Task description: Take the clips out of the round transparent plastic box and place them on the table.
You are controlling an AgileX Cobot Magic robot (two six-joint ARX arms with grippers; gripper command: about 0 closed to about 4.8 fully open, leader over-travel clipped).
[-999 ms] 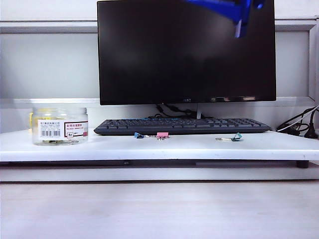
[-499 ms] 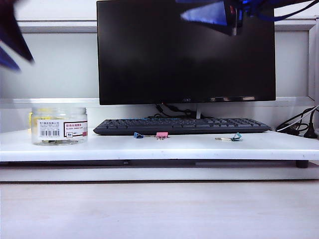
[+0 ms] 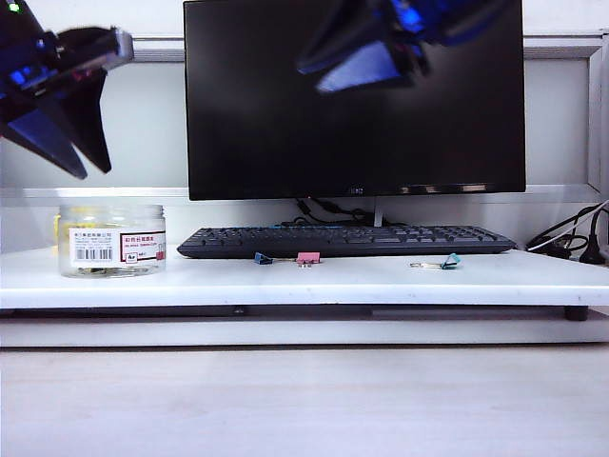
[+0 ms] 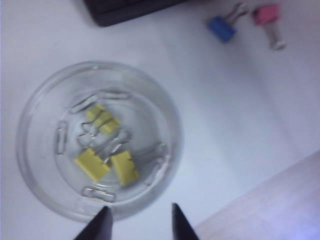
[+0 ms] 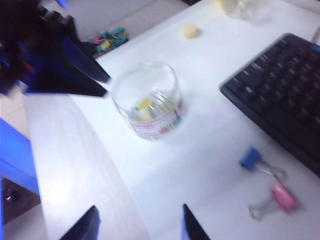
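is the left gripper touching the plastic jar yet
Apart. In the exterior view the left gripper hangs in the air above the round transparent plastic box, with bare wall showing between its fingertips and the jar's rim.

Left claw [image 4: 138,222] and right claw [image 5: 138,222] gape, raised.

the round transparent plastic box [image 3: 112,240] label shows a barcode; its text is unreadable.

Clips [image 4: 107,150]: were yellow, with silver wire handles.
Round transparent plastic box [image 3: 112,240]: was clear; its white label bore a black barcode and a red stripe.
Loose clips: were blue [image 4: 221,28], pink [image 4: 266,13] and teal [image 3: 451,261].
Worktop [image 3: 343,281]: was white.
Keyboard [image 3: 347,240]: was black.
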